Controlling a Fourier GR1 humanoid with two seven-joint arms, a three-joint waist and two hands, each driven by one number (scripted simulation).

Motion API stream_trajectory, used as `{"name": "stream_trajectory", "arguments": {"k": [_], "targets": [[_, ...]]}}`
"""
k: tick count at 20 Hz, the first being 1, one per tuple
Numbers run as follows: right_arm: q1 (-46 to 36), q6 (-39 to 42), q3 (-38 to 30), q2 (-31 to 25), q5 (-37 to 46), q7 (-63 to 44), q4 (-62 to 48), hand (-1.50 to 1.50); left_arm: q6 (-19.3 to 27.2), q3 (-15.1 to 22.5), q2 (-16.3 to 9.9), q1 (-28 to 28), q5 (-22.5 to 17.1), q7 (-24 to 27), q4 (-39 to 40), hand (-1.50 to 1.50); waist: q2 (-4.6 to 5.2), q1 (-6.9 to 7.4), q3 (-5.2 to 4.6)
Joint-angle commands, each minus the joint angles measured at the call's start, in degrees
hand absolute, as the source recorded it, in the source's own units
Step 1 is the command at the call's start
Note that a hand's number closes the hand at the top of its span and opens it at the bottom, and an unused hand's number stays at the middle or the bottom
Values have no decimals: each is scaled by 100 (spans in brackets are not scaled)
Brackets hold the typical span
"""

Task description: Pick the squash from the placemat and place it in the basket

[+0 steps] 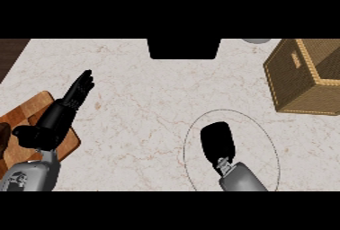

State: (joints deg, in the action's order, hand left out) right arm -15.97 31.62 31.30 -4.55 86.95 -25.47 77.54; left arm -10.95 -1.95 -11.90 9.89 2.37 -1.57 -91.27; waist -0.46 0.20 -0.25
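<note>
So the placemat is this pale round mat whose thin dark outline is about all that sets it off from the marbled surface, and the right hand sits inside that outline, toward its left part, back of the hand facing up. Can't see the squash at all, the hand covers that spot on the mat, so if it's there it's hidden underneath. Honestly can't tell whether the right fingers are curled round anything or just lying flat; it's one black blob from up here. The wicker basket stands up and to the right of the placemat, well apart from it, against the frame's right edge. Far left of the placemat, the left hand rests with its fingers straight and pointing up, holding nothing, its wrist over a wooden cutting board at the left edge. Above the placemat there's a black boxy thing at the surface's far edge.
</note>
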Motion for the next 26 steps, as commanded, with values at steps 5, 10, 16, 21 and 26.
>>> {"name": "stream_trajectory", "arguments": {"k": [5, 10, 16, 21, 26], "targets": [[-188, -246, 405, -335, 406, 602, -596, 150, -59, 72, 119, -134, 92, 82, 13, 0, 51, 22, 26], [-99, -633, 457, -567, 593, 911, -231, 150, -137, -67, 79, 86, -5, -178, -30, 0, 47, -11, 25], [1575, -1970, -630, -760, -1488, 1952, 1667, 150, -96, -225, -62, -309, 14, 95, -146, 0, 11, -331, 47], [2671, -2090, -1191, -880, -2923, 2754, 2624, 150, -36, -273, -24, -341, 1, 62, -169, 0, 9, -322, 34], [3274, -1961, -1599, -508, -4454, 3318, 3746, 150, -42, -328, -100, -277, 27, 5, -111, 0, 1, -344, 33]]}}
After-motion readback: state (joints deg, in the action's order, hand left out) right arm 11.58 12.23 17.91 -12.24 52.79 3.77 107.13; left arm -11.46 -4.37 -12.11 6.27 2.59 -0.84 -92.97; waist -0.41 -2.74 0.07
